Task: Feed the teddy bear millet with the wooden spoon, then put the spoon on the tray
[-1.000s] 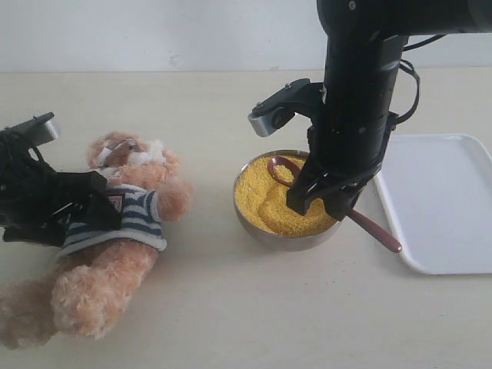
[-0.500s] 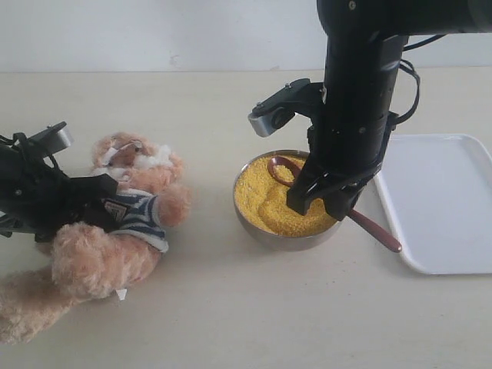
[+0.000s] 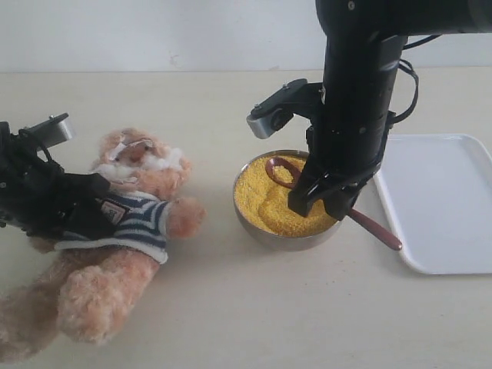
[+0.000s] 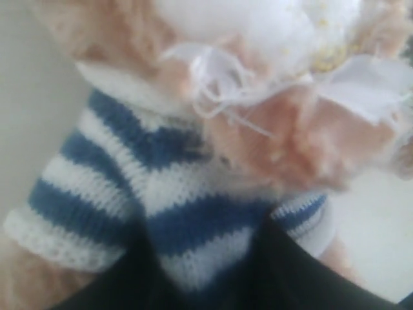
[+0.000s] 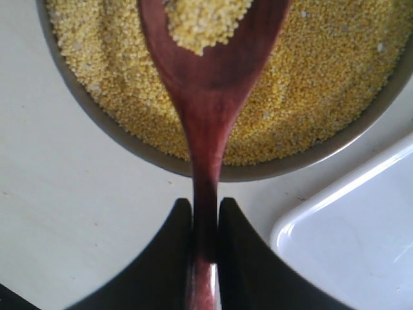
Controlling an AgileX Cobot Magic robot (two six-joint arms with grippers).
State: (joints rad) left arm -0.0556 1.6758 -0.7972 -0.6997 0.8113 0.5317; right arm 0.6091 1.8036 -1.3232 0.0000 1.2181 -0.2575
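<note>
teddy bear (image 3: 104,288): fluffy light-brown fur, white muzzle
shirt (image 3: 142,221): navy and white horizontal stripes
millet (image 3: 265,201): bright yellow, fine-grained
wooden spoon (image 5: 206,97): dark reddish-brown, glossy
bowl (image 3: 284,240): silver-grey metal
tray (image 3: 446,207): plain white
surface (image 3: 254,315): pale beige, unpatterned
right arm (image 3: 357,92): black

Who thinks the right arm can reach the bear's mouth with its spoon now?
Probably yes: its fingers grip the spoon over the bowl, and only bare table separates it from the bear.
</note>
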